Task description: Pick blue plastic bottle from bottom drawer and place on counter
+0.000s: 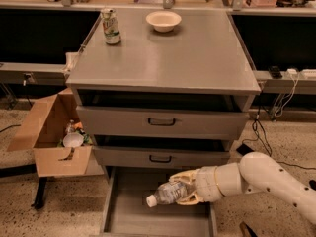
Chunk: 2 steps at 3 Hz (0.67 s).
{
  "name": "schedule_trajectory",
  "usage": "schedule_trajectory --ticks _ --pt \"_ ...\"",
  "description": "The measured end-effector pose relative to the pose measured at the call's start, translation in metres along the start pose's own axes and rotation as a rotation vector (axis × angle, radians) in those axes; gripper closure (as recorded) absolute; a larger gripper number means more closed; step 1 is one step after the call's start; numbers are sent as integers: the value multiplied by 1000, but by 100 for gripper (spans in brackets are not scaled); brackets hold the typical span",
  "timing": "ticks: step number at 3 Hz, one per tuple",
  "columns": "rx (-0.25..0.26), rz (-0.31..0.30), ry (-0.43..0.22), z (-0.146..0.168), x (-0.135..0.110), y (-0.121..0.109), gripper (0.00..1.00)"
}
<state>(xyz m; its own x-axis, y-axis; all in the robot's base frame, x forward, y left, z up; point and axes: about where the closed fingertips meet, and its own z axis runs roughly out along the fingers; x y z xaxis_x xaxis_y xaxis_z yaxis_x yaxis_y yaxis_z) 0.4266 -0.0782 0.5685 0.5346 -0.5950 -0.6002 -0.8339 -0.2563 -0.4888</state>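
The blue plastic bottle (169,193) is clear and crinkled with a white cap pointing left. It lies on its side in my gripper (183,188), which is shut on it and holds it above the floor of the open bottom drawer (129,216), just below the middle drawer's front. My white arm (256,179) reaches in from the lower right. The counter (168,53) is the flat grey top of the cabinet, well above the bottle.
A green-and-white can (110,26) and a white bowl (163,19) stand at the back of the counter. Two shallower drawers with black handles (161,122) are above the bottle. An open cardboard box (49,135) with rubbish stands on the floor to the left.
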Motion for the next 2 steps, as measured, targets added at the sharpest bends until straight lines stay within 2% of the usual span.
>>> schedule_trajectory --ticks 1,2 --pt "27 10 -16 -9 -2 -8 100" --pt "121 23 -39 -65 -20 -45 100"
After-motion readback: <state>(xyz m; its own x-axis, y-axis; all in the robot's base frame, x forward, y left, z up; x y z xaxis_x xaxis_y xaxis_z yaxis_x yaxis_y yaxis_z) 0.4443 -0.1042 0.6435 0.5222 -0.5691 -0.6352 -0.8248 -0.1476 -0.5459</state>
